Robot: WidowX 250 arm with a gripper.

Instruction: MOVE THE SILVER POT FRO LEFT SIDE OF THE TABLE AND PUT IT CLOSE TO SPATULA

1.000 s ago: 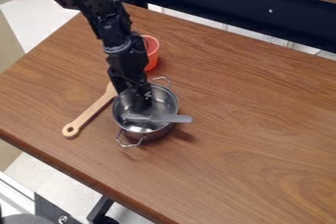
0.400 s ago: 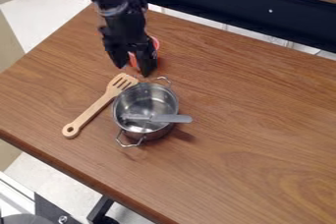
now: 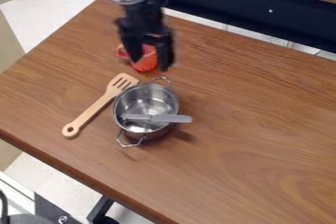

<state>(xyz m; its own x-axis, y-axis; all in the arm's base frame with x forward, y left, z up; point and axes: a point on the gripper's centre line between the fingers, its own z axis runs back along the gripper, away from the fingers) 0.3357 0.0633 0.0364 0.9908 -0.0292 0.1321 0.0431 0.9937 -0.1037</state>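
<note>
From where I stand, the pot (image 3: 146, 101) sits at the spatula's (image 3: 93, 110) three o'clock, just beside it, presumably as the task wants. The claw (image 3: 151, 65) hangs toward the pot's twelve, fingers apart, probably to avoid nudging it.

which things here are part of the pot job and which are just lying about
Part of the job:
- silver pot, close beside the spatula
- wooden spatula
- gripper, above the pot's far side
- table

Just lying about:
- grey-handled utensil, resting across the pot
- orange-red cup, behind the pot
</note>
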